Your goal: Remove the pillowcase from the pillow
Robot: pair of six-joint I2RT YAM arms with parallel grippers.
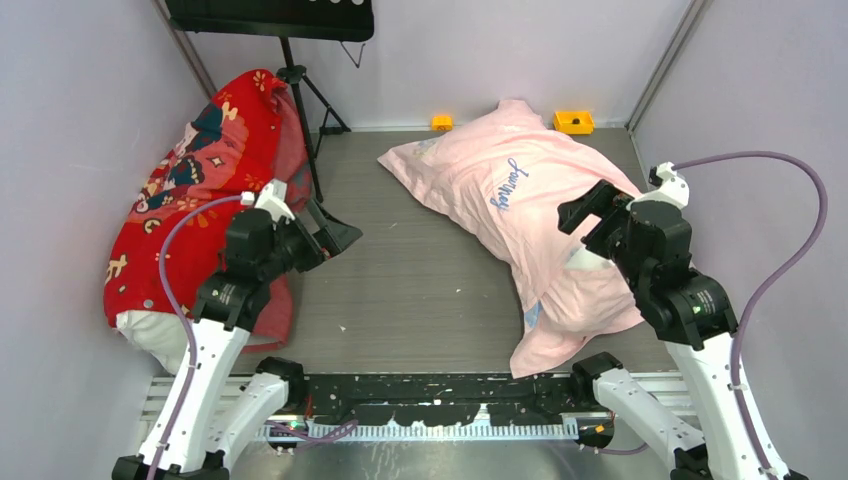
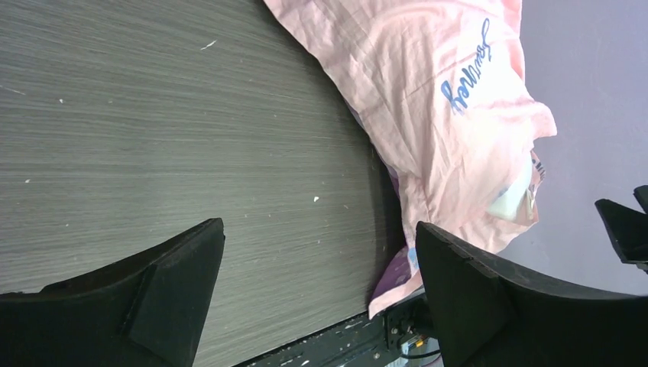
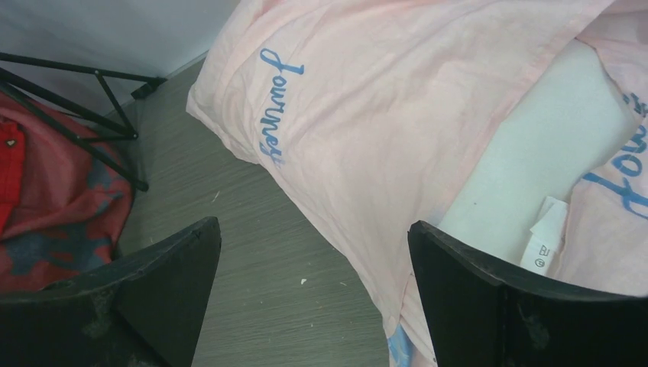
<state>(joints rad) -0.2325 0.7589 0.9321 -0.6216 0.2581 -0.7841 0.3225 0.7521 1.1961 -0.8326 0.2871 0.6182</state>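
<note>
Both arms crook upward, left gripper (image 2: 318,224) and right gripper (image 3: 313,223) gaping wide and empty, the right above the pillowcase (image 1: 480,185) lying toward two o'clock with the pillow (image 3: 535,153) inside it.

The left arm (image 1: 215,300) rose from its base at the near edge, bent at the elbow, with the wrist turned inward to the right. The left jaws stood wide apart and held nothing, angled downward. The right arm (image 1: 690,305) climbed from its own base and leaned inward to the left, wrist raised. The right jaws were spread just as wide, empty, pointing left and away from the bases.
</note>
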